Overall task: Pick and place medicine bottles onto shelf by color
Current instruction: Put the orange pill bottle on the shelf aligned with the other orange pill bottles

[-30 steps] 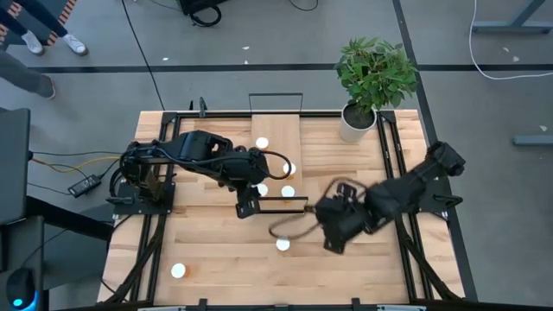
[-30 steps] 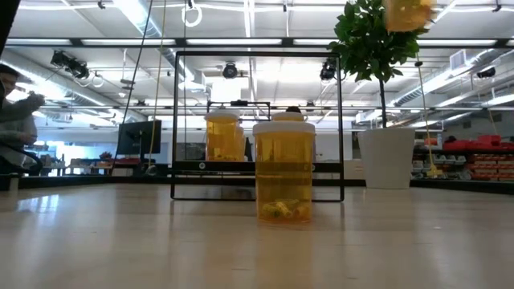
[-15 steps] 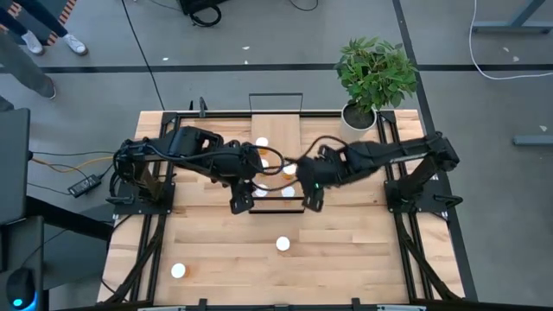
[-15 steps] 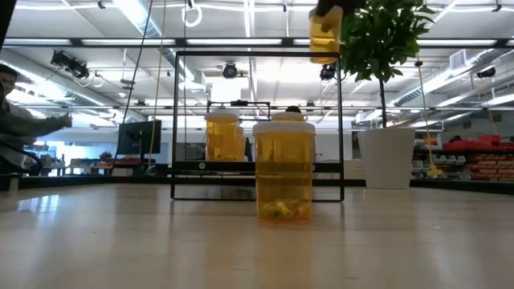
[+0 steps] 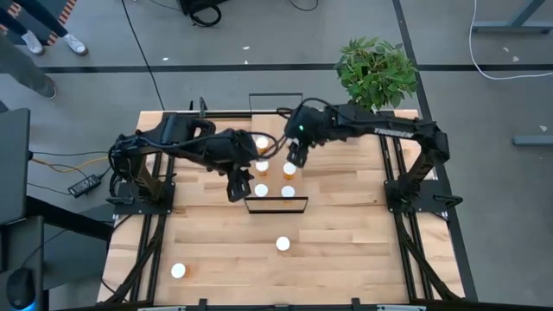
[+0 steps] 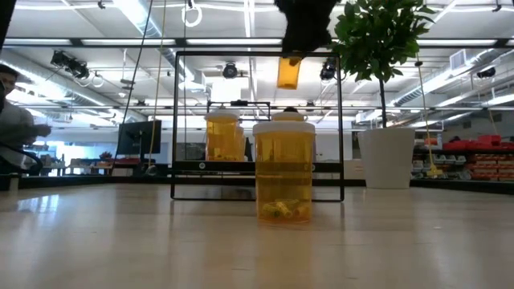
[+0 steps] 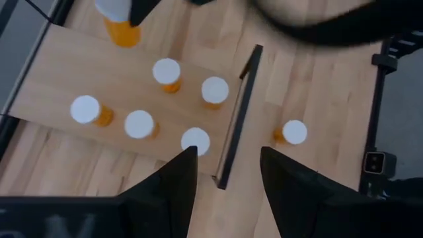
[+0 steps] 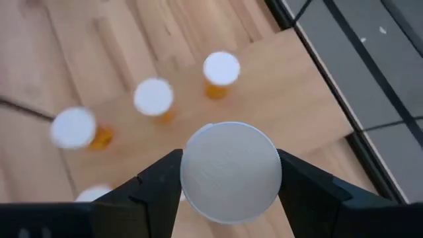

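Right gripper (image 8: 228, 192) over the shelf (image 5: 278, 130), fingers clamped on a white-capped bottle (image 8: 230, 170). Wrist view shows only its cap; low view shows the amber body (image 6: 288, 72) hanging in the air, cap hidden by the dark gripper.

Left gripper (image 7: 225, 173) above the shelf's near end, fingers apart with nothing between them.

Capped bottles on the shelf: five countable from the left wrist, e.g. (image 7: 166, 74); in the high view the arms cover some.

Two bottles off the shelf on the table (image 5: 346, 250): one (image 5: 282, 244) near the middle, one (image 5: 178, 271) by the front left edge.
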{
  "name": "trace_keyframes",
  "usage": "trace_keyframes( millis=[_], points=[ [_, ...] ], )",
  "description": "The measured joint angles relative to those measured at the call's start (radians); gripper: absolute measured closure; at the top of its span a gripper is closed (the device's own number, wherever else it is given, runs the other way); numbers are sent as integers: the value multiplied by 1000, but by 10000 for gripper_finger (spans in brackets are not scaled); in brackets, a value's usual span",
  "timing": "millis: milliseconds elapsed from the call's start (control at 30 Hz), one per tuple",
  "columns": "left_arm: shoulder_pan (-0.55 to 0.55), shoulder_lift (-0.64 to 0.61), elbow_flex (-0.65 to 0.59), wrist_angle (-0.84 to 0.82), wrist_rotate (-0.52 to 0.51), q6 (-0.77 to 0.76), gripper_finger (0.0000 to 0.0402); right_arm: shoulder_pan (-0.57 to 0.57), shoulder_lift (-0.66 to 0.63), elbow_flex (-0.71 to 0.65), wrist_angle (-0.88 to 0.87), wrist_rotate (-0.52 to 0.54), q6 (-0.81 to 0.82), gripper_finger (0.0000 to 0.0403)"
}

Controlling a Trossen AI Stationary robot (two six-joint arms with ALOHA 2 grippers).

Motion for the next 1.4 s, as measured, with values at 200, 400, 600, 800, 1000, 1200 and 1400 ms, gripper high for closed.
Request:
trace_keyframes(
  millis=[200, 400, 600, 800, 1000, 1200, 1400],
  points=[
    [51, -18, 0, 0, 0, 37, 230, -66, 80, -2, 53, -43, -58, 172],
    [96, -54, 0, 0, 0, 51, 230, -86, 182, -3, 66, -47, -83, 173],
    [131, -88, 1, 0, 0, 52, 230, -106, 258, -3, 91, -47, -101, 172],
    [154, -97, 0, 0, 0, 53, 230, -129, 300, -7, 114, -69, -106, 172],
    [154, -104, 0, 1, 0, 61, 230, -167, 252, -125, 230, -108, -53, 172],
    [154, -108, 0, 0, 0, 61, 230, -182, 158, -304, 341, -125, -33, 172],
    [154, -108, 0, 0, 0, 61, 230, -182, 99, -359, 388, -124, 0, 172]
  ],
)
